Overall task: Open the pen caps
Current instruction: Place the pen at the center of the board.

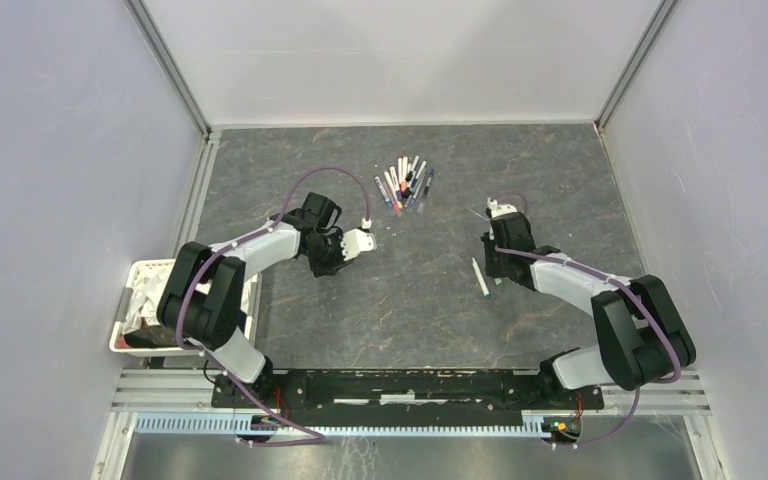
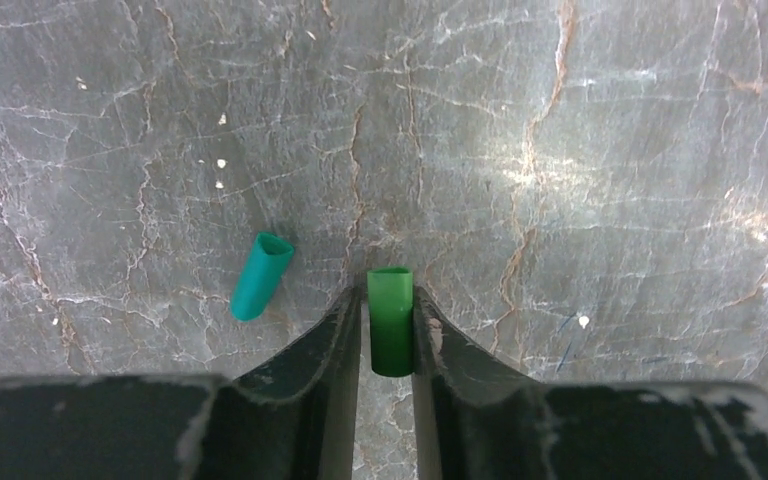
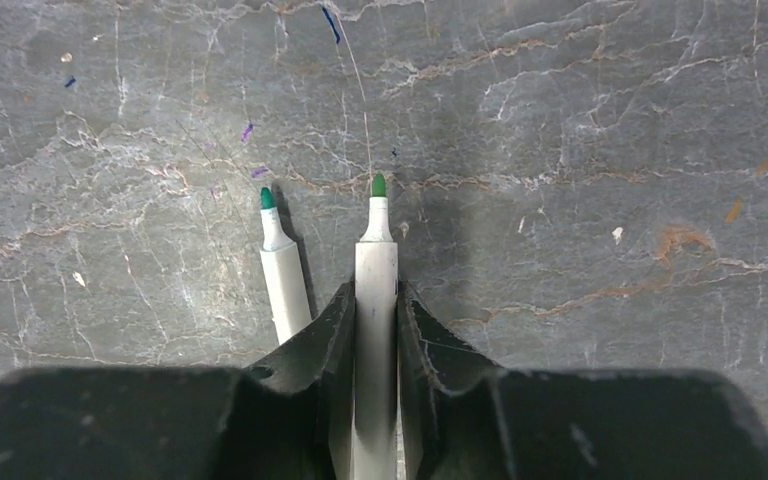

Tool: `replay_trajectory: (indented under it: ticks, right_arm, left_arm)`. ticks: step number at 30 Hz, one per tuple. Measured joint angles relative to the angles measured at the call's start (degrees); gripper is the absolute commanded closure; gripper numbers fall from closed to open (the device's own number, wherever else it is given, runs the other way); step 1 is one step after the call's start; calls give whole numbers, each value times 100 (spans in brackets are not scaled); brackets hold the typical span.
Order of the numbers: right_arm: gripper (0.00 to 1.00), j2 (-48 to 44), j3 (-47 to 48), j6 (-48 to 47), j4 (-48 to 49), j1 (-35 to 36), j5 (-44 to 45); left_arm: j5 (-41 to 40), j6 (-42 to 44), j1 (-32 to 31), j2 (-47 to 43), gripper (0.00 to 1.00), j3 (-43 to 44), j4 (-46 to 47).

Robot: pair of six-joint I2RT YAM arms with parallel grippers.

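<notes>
Left claw [image 2: 390,300] grips a green cap [image 2: 391,325]; right claw [image 3: 375,295] grips the bare pen [image 3: 376,250]. They should set both down gently.

A green cap [image 2: 391,320], a teal cap [image 2: 261,276]; green-tipped white pen [image 3: 376,290], teal-tipped white pen [image 3: 282,275]; table [image 2: 610,150] dark grey, veined white and rust.

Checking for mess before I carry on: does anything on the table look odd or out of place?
Ink marks stain the table: a blue stroke and purple flecks beyond the pen in the right fingers. Another uncapped pen lies beside it, tip exposed. Nothing looks broken.
</notes>
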Motion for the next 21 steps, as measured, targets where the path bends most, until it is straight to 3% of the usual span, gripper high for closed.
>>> replay_trajectory:
  ticks: [9, 10, 12, 13, 14, 17, 21]
  right_arm:
    - [69, 59, -7, 31, 186, -2, -7]
    - [69, 59, -7, 39, 186, -2, -9]
    - [68, 46, -7, 61, 179, -2, -13]
    - [66, 31, -7, 79, 162, -2, -15]
    - [65, 7, -4, 98, 136, -2, -17]
    - [59, -85, 125, 162, -63, -2, -20]
    - [54, -103, 841, 254, -258, -2, -37]
  left_arm:
    - [138, -271, -35, -120, 46, 225, -616]
    - [179, -304, -35, -168, 38, 306, -726]
    - [260, -387, -33, -284, 35, 575, -1021]
    - [297, -428, -33, -330, 17, 717, -1137]
    - [348, -485, -33, -374, 11, 951, -1320]
    - [389, -664, 2, -476, 1, 1685, -1720]
    - [374, -1008, 149, -629, 0, 2640, -2065]
